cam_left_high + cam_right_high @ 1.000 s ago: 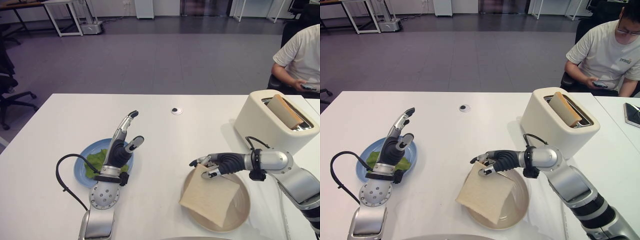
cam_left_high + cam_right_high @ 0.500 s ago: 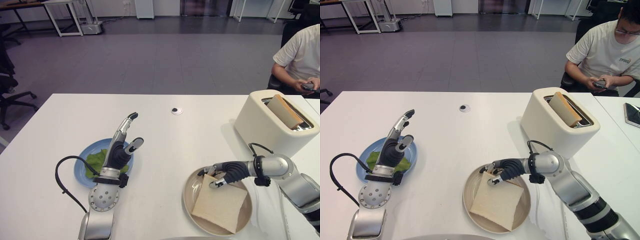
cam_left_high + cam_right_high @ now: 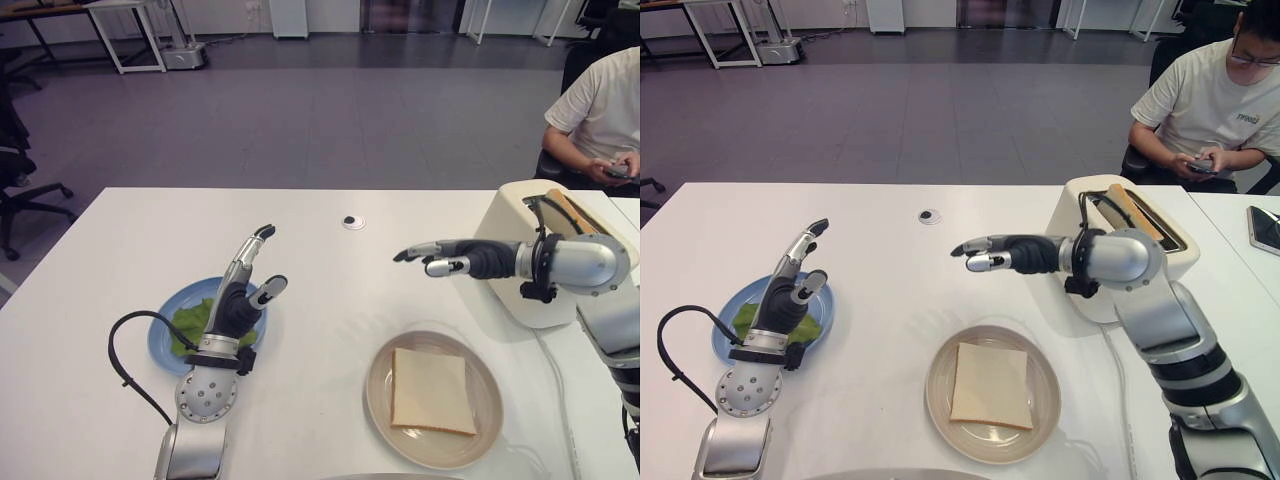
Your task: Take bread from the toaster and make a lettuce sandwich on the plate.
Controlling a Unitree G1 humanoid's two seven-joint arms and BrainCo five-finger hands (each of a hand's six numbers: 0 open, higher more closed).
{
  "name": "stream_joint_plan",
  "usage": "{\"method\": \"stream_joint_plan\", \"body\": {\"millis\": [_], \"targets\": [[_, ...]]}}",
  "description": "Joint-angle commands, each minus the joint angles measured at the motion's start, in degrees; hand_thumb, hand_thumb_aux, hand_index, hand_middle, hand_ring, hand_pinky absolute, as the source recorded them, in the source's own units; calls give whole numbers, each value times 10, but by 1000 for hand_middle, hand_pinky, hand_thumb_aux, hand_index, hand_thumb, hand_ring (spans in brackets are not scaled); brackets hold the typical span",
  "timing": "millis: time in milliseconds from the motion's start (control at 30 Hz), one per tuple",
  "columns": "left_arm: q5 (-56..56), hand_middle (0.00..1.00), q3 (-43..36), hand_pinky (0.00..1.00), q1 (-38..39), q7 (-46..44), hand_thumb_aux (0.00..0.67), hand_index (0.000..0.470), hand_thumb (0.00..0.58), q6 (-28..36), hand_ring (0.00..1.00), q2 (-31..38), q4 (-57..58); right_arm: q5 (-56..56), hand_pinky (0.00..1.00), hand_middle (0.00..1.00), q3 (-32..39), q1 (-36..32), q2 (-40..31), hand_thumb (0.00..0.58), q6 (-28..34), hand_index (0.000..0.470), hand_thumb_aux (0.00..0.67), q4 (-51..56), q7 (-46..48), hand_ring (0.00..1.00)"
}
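One slice of bread [image 3: 431, 389] lies flat on the beige plate [image 3: 380, 400] at the front right. My right hand [image 3: 440, 257] hovers open above the table, between the plate and the white toaster [image 3: 516, 290], holding nothing. A second slice of bread [image 3: 1131, 212] stands in the toaster's slot. Green lettuce [image 3: 192, 323] rests on a blue plate [image 3: 160, 345] at the left. My left hand [image 3: 243, 291] stands open over that plate's right side, fingers pointing up, above the lettuce.
A small round cable port [image 3: 353, 222] is set into the white table at the back centre. A black cable [image 3: 125, 360] loops beside my left forearm. A phone [image 3: 1266, 228] lies at the far right table edge.
My right hand let go of the bread slice, which now lies flat on the beige plate, and rose up and back toward the toaster. My left hand has stayed put.
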Motion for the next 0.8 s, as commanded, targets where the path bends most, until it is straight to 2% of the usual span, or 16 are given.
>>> {"method": "stream_joint_plan", "body": {"millis": [33,167,367,567,800], "targets": [[195,0,25,0,-9,27,0,0,0,62,0,76,34,7,0,0,-22,-11,13,0,20,0,0,3,-18,0],[370,0,26,0,-7,-6,0,0,0,115,0,168,75,6,0,0,-25,10,18,0,29,0,0,-9,-30,0],[469,0,17,0,-11,-103,0,0,0,163,0,245,127,8,0,0,-28,35,20,0,46,0,0,-32,-39,0],[477,0,-11,0,-34,-137,0,0,0,82,0,360,190,12,0,0,-36,65,22,0,76,0,0,-73,-54,0],[464,0,-34,0,-20,-155,0,0,0,50,0,391,209,12,0,0,-32,65,28,0,84,0,0,-79,-60,0]]}}
